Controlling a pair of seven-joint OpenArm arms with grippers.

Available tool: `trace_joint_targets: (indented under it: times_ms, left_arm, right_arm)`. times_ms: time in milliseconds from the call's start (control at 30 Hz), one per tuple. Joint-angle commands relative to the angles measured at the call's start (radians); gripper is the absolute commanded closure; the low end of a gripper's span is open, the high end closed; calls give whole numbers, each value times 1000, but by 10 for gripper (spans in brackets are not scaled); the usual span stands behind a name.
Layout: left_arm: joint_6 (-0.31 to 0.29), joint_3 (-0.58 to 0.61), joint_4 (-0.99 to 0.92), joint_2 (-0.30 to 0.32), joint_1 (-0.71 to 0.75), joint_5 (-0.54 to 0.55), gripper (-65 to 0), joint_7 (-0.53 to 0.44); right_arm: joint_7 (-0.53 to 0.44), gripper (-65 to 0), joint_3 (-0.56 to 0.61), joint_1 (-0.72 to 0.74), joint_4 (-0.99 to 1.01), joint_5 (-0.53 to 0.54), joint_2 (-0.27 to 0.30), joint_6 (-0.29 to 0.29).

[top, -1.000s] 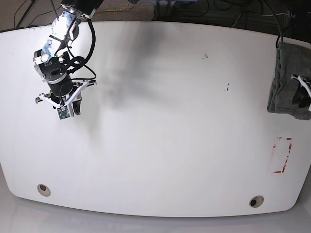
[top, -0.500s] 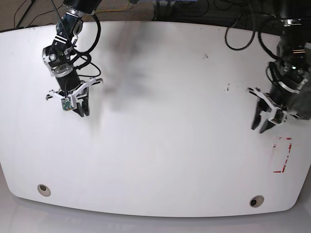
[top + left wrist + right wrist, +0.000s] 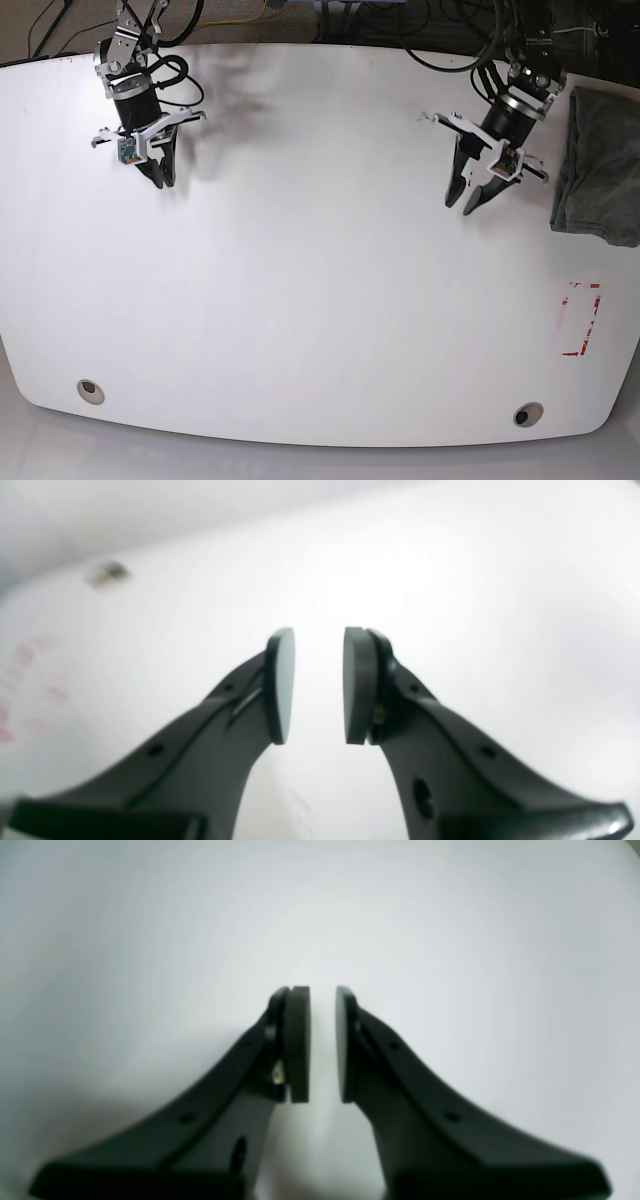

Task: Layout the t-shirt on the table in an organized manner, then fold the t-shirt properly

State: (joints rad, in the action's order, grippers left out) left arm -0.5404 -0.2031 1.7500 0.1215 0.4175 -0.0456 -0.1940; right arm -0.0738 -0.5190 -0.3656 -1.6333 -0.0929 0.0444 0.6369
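The dark grey t-shirt (image 3: pixel 598 165) lies folded in a flat bundle at the far right edge of the white table (image 3: pixel 320 300). My left gripper (image 3: pixel 463 203) hangs over the table left of the shirt, apart from it. In the left wrist view the left gripper (image 3: pixel 319 685) has its jaws a small gap apart with nothing between them. My right gripper (image 3: pixel 160 178) is over the far left corner. Its wrist view shows the right gripper (image 3: pixel 323 1045) with only a narrow slit between the pads (image 3: pixel 299 1045), holding nothing. Neither wrist view shows the shirt.
Red tape marks (image 3: pixel 583 320) sit near the right edge, below the shirt. Two round grommet holes (image 3: pixel 90 390) (image 3: pixel 527 414) lie along the front edge. Cables run behind the far edge of the table.
The left arm has swung from the right edge toward the far middle, uncovering the folded t-shirt. The right arm has moved farther back toward the far left corner.
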Motion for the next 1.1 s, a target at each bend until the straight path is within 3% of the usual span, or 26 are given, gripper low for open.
trace_joint_targets:
  times_ms: [0, 267, 433, 667, 1067]
  left_arm:
    - [23, 3, 64, 7, 56, 17, -137, -61]
    - [35, 11, 136, -39, 288, 17, -104, -74]
    - [35, 8, 172, -49, 462, 22, -104, -74]
    - [33, 9, 186, -75, 676, 20, -104, -72]
    - [30, 11, 69, -70, 855, 20, -104, -69]
  right_arm:
    - [-37, -81, 0, -49, -66, 66, 2, 2]
    - [-34, -81, 1, -223, -169, 144, -7, 1]
    - [-37, -79, 0, -330, -204, 184, -59, 8]
    - [-42, -79, 6, -507, -218, 232, -73, 10]
    - [-42, -79, 9, -738, -210, 327, -74, 11]
